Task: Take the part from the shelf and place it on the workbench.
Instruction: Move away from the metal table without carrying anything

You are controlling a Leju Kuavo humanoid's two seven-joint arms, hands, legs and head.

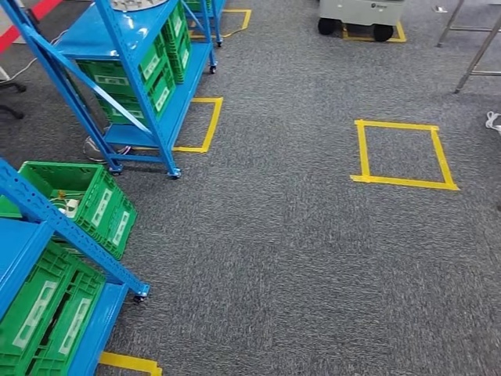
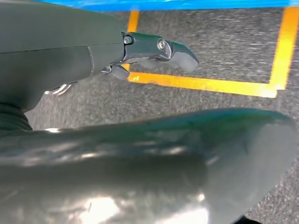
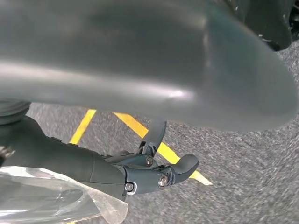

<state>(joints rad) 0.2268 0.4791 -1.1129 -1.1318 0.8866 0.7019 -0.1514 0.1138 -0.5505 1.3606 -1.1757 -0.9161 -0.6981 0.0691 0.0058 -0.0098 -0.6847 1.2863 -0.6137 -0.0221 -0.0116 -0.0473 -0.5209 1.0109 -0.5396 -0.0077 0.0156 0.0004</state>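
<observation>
obstacles: blue shelves (image 1: 127, 74) with green crates (image 1: 88, 200) on left | free: open grey carpet (image 1: 283, 235) centre and right

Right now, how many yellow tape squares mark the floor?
5 tape squares: one whole at right, one by the shelf, two at top, one bottom left; more may be hidden.

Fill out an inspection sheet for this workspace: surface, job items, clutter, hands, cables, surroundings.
Surface: grey carpet with yellow tape squares.
Job's things: clear plastic bag at the right hand; its contents are unclear.
Clutter: green crates on blue shelves.
Hands: left hand holds nothing visible; the right hand's grip cannot be judged.
Cables: thin cable by the far shelf.
Surroundings: wheeled cart, metal legs.
</observation>
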